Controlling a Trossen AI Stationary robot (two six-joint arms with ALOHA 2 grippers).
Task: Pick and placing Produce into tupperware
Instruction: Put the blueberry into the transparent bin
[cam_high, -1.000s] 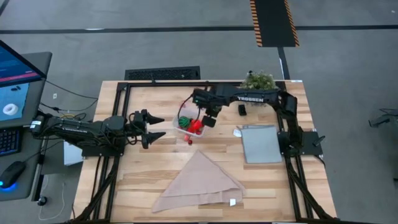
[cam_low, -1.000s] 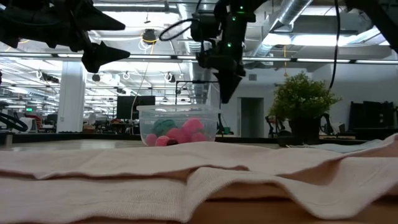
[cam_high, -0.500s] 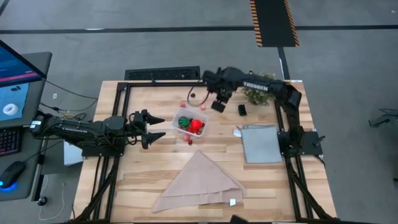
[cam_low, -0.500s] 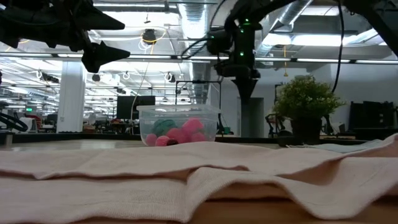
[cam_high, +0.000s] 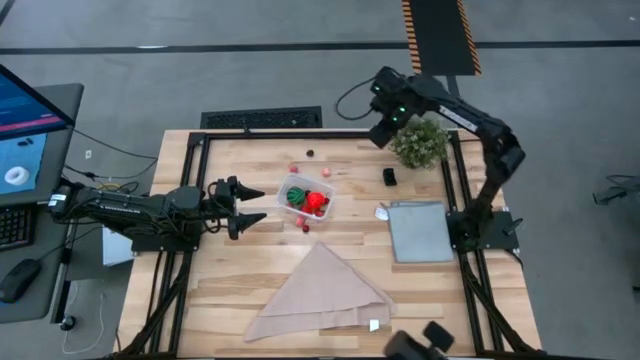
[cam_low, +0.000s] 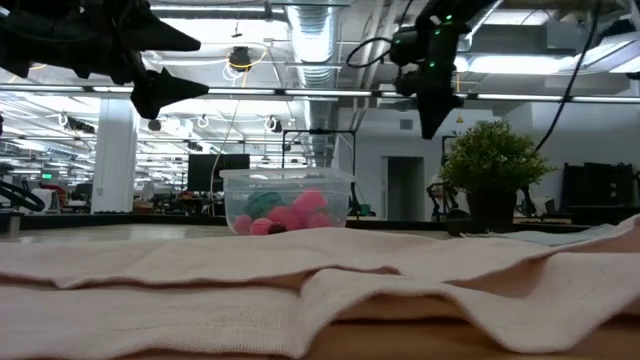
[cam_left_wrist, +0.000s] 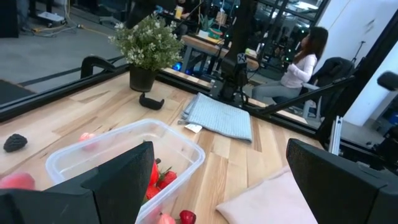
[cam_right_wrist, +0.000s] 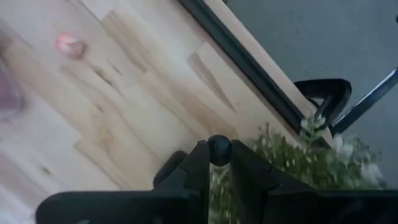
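**Right gripper up by the plant with a small dark ball; tub sits mid-counter**

The small clear plastic rectangular tub sits on the light wooden counter, near its middle and towards the far side. Inside lie a red pepper-like toy and a green striped ball; the low view shows pink and red pieces against its wall. Loose produce lies around it: a small red berry just beside the near edge, a pink piece and a red piece beyond the far edge, and a tiny dark berry farther back.

The left gripper hovers left of the tub, apart from it, its fingers spread wide with nothing between them.

The right gripper is raised over the far right part of the counter, beside the bushy green potted plant. Its fingers are nearly together, pinching a small dark round piece at the tips.

A beige folded cloth lies on the near side, and a folded grey-blue cloth on the right.
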